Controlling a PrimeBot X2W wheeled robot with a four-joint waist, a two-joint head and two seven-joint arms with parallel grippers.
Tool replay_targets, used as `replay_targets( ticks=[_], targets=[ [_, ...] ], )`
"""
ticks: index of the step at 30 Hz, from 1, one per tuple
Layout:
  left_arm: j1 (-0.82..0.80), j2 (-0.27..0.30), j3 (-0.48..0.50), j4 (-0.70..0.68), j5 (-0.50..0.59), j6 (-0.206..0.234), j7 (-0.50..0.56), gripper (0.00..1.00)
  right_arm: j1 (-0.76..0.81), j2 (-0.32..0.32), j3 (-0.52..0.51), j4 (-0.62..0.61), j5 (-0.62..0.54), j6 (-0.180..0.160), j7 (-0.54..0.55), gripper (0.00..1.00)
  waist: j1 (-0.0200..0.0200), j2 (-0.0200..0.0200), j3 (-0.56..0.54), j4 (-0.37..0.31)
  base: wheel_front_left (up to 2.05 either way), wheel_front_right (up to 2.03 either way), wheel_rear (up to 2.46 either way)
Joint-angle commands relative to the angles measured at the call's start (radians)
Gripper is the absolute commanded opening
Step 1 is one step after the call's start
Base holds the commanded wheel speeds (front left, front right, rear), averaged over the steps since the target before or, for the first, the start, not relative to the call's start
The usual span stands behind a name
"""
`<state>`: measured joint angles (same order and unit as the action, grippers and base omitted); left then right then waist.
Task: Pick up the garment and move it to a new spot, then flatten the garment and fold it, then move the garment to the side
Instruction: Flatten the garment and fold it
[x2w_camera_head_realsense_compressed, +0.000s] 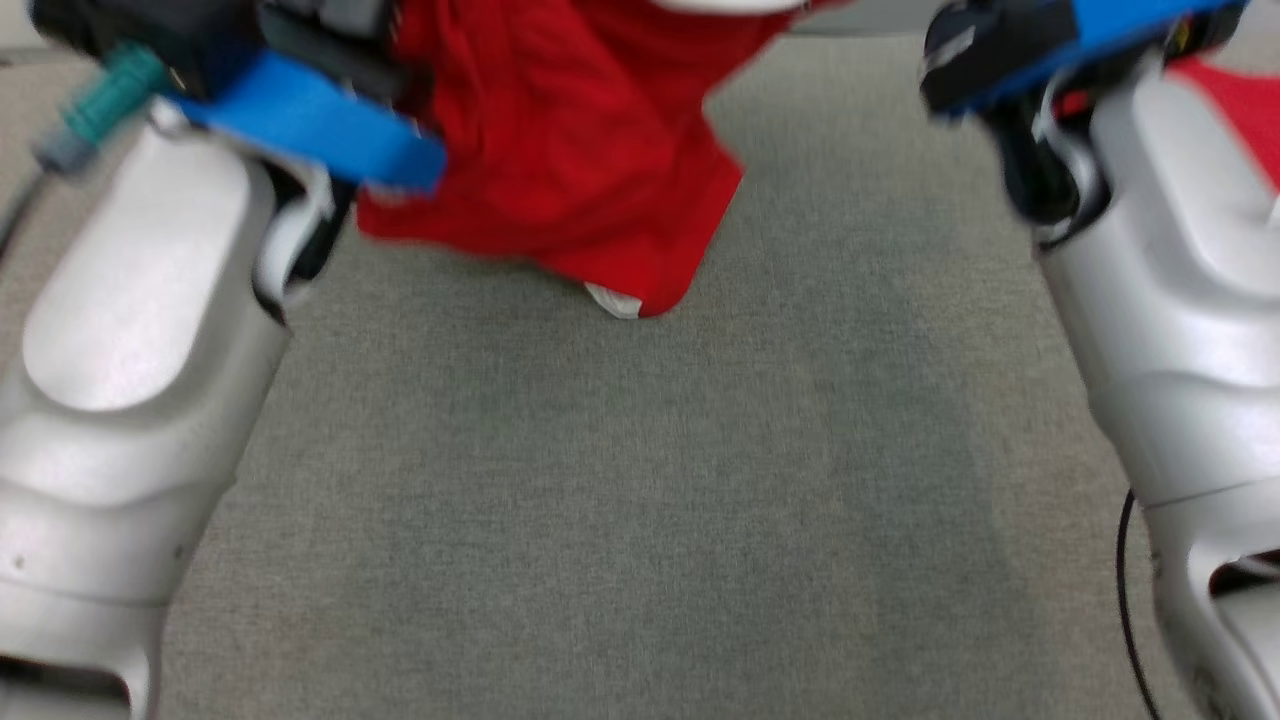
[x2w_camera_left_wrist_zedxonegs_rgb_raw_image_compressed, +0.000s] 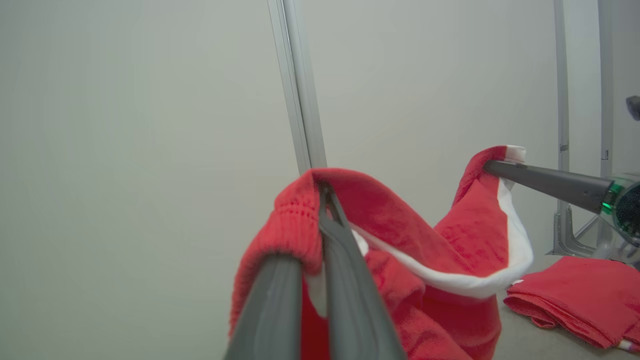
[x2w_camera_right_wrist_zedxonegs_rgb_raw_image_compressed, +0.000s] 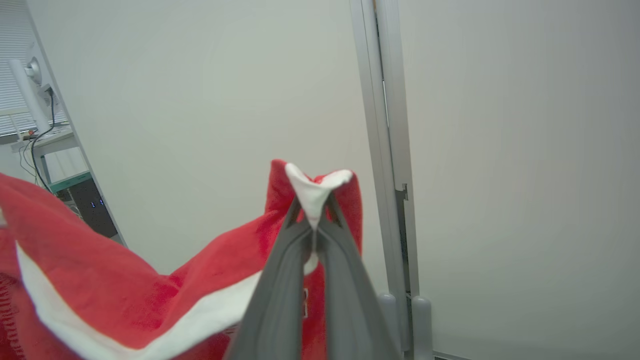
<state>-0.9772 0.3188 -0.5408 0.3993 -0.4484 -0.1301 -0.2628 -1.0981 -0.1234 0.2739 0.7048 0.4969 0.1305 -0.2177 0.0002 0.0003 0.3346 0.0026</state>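
The garment (x2w_camera_head_realsense_compressed: 560, 150) is red with a white trim and hangs in the air between my two arms, its lowest corner just above the grey surface. In the left wrist view my left gripper (x2w_camera_left_wrist_zedxonegs_rgb_raw_image_compressed: 325, 192) is shut on a red ribbed edge of the garment (x2w_camera_left_wrist_zedxonegs_rgb_raw_image_compressed: 440, 250). My right gripper (x2w_camera_right_wrist_zedxonegs_rgb_raw_image_compressed: 314, 220) is shut on a white-trimmed corner of the garment (x2w_camera_right_wrist_zedxonegs_rgb_raw_image_compressed: 100, 280). From the left wrist view the right gripper's fingers (x2w_camera_left_wrist_zedxonegs_rgb_raw_image_compressed: 545, 181) show pinching that corner, off to the right. In the head view both pale forearms frame the cloth, and the fingers are above the frame.
A grey carpet-like surface (x2w_camera_head_realsense_compressed: 640, 500) spreads below the cloth. A second red folded garment (x2w_camera_left_wrist_zedxonegs_rgb_raw_image_compressed: 575, 295) lies on it at the right, also glimpsed as a red patch (x2w_camera_head_realsense_compressed: 1240, 100). A pale wall with a metal post (x2w_camera_left_wrist_zedxonegs_rgb_raw_image_compressed: 300, 100) stands behind. A black cable (x2w_camera_head_realsense_compressed: 1125, 590) runs by my right arm.
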Motion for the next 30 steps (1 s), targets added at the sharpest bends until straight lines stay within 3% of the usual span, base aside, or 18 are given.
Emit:
replay_targets(
  ticks=[1, 9, 14, 21, 30],
  targets=[
    [-0.087, 0.005, -0.018, 0.023, -0.022, -0.001, -0.001, 0.00, -0.071, -0.012, -0.011, 0.032, 0.011, 0.000, 0.002, 0.00, -0.0002, -0.0003, 0.044, 0.018, 0.00, 0.00, 0.00],
    [-0.519, 0.006, -0.124, 0.169, -0.127, -0.001, -0.002, 0.00, -0.446, -0.009, -0.085, 0.221, 0.031, 0.000, 0.005, 0.00, -0.0002, -0.0003, 0.149, -0.009, 0.00, 0.00, 0.00],
    [-0.606, -0.001, -0.163, 0.174, -0.157, -0.001, -0.003, 0.00, -0.527, 0.009, -0.077, 0.270, 0.054, 0.000, -0.022, 0.00, -0.0002, -0.0003, 0.169, -0.023, 0.00, 0.00, 0.00],
    [-0.427, 0.023, -0.162, 0.127, -0.189, -0.001, -0.002, 0.00, -0.379, 0.016, 0.011, 0.328, 0.062, 0.000, -0.040, 0.00, -0.0002, -0.0003, 0.171, -0.022, 0.00, 0.00, 0.00],
    [0.067, 0.036, -0.079, -0.028, -0.153, 0.000, -0.002, 0.00, -0.012, -0.038, 0.118, 0.275, 0.152, 0.000, -0.048, 0.00, -0.0002, -0.0003, 0.108, 0.003, 0.00, 0.00, 0.00]
  ],
)
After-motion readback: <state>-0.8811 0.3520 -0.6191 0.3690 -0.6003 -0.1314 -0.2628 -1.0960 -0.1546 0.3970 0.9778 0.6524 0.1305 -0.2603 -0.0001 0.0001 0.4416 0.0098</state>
